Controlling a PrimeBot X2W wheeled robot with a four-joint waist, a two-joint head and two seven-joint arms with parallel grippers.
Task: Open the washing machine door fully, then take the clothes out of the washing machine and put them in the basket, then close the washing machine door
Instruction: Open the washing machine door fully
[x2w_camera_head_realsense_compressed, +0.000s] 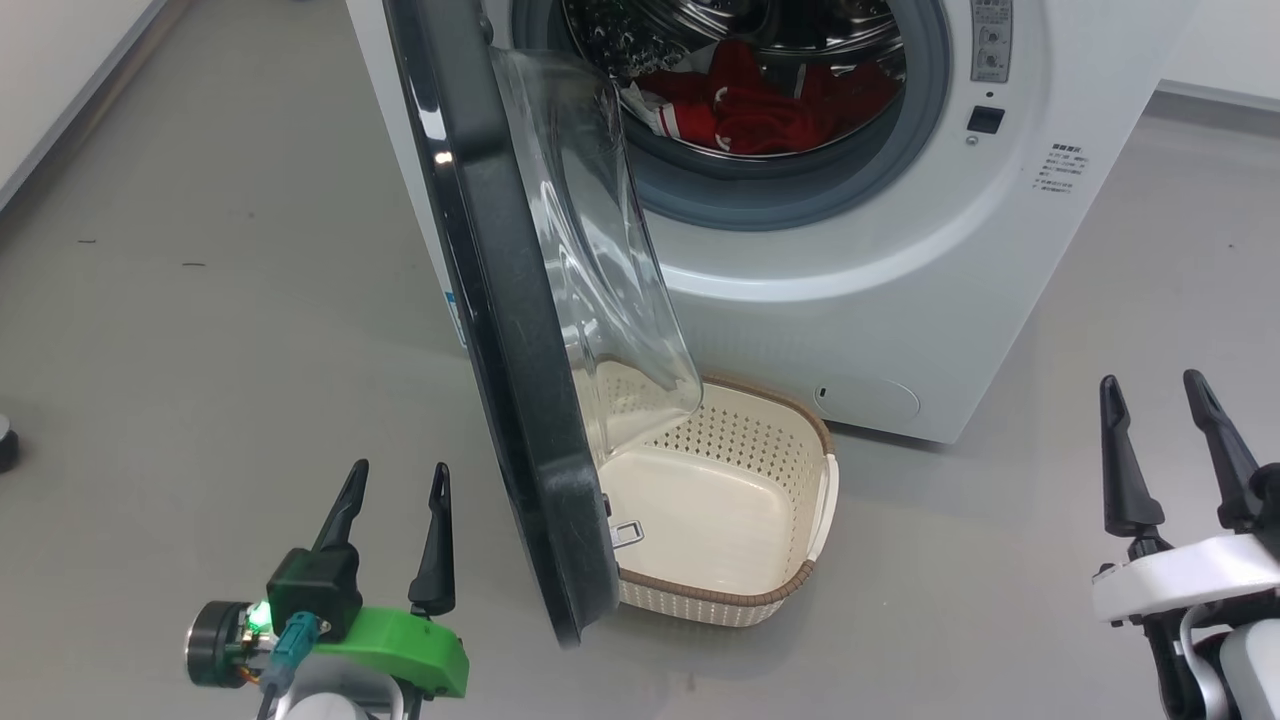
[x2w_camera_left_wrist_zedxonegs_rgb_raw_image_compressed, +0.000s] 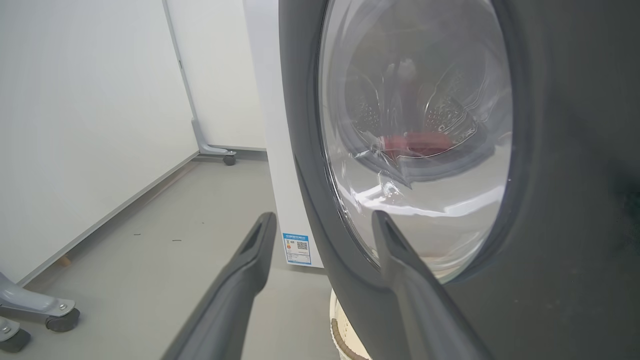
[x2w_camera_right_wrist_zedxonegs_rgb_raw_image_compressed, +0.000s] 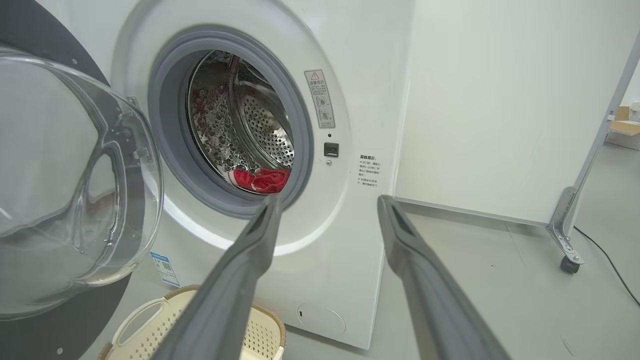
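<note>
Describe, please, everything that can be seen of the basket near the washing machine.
The basket is a small rectangular tub of cream plastic with rounded corners, rows of small holes in its walls, a brown woven-look rim and a pale side handle. It is empty and stands upright on the grey floor, close before the washing machine. The open door hangs over its left part in the head view; whether they touch I cannot tell.
</note>
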